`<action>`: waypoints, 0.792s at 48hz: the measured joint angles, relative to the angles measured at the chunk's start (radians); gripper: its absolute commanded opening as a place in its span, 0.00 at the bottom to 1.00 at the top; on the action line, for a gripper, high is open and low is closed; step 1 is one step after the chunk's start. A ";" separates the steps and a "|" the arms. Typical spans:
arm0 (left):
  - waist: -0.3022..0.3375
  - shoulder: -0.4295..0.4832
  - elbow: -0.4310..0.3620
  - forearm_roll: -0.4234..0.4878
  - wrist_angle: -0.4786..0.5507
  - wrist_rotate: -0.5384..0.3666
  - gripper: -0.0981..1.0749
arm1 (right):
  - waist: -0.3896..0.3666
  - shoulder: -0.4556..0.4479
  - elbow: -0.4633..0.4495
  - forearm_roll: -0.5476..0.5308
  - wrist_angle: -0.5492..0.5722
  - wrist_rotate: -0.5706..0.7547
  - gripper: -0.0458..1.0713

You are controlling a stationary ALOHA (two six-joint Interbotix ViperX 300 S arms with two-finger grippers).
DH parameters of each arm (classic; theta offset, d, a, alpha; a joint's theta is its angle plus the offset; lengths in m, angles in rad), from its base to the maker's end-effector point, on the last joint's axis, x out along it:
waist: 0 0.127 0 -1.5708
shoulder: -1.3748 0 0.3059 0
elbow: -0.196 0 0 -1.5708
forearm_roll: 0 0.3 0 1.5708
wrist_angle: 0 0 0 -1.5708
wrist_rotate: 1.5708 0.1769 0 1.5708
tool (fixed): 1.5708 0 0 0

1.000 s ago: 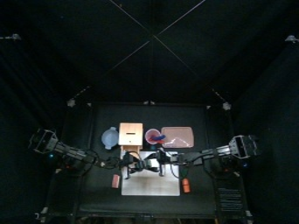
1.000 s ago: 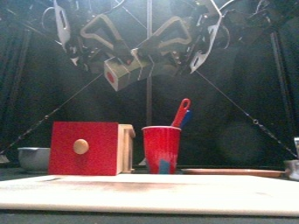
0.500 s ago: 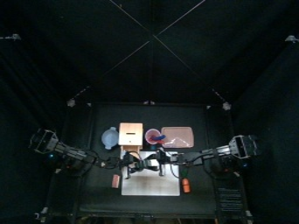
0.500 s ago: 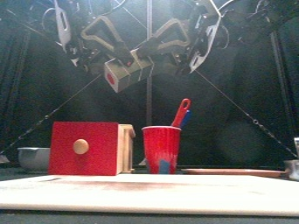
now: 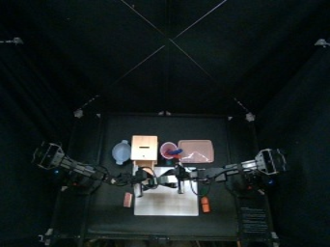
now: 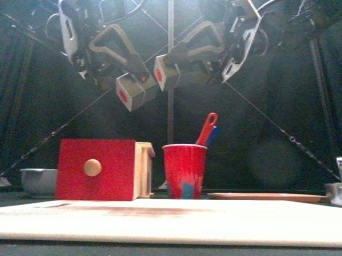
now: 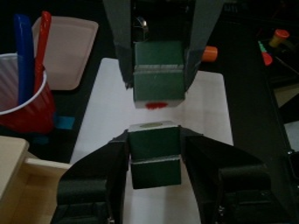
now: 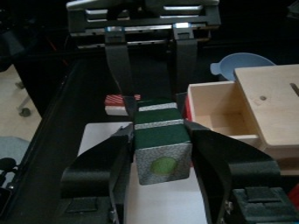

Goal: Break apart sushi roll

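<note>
The sushi roll is in two dark green halves held apart in the air above the white board (image 5: 168,203). My left gripper (image 6: 130,88) is shut on one half (image 7: 155,162), whose white outer end with a red centre (image 6: 134,94) shows in the front view. Higher and just to the right, my right gripper (image 6: 171,68) is shut on the other half (image 8: 160,150). In the left wrist view that second half (image 7: 158,74) hangs in the right arm's jaws just past my own. A small gap separates the two pieces.
Behind the board stand a red-fronted wooden box (image 6: 100,170), a red cup (image 6: 185,170) with utensils in it, a pink tray (image 5: 198,150) and a blue bowl (image 5: 122,150). An orange bottle (image 5: 204,204) lies right of the board.
The roll was one joined block between both grippers; it has now split. The right gripper holds its half, while the left keeps the other.
</note>
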 measured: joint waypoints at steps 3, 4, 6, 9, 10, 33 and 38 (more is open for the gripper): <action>0.000 0.000 0.002 0.000 -0.002 0.000 0.67 | 0.000 -0.014 0.009 0.005 0.000 0.000 0.48; 0.000 0.000 0.002 0.000 -0.002 0.000 0.67 | 0.002 -0.018 0.012 0.006 0.000 0.000 0.47; 0.000 0.000 0.003 0.000 0.000 0.000 0.67 | 0.002 -0.028 0.020 0.006 -0.002 0.000 0.47; 0.000 -0.002 0.006 -0.002 -0.002 0.000 0.67 | 0.002 -0.038 0.028 0.006 0.000 0.000 0.47; 0.000 0.000 0.006 0.000 -0.002 0.000 0.67 | 0.002 -0.044 0.032 0.006 0.000 0.000 0.47; 0.000 -0.074 0.060 -0.017 -0.002 0.000 0.67 | 0.002 -0.106 0.104 0.021 0.000 0.002 0.47; 0.000 -0.074 0.060 -0.017 -0.002 0.000 0.67 | 0.002 -0.106 0.104 0.021 0.000 0.002 0.47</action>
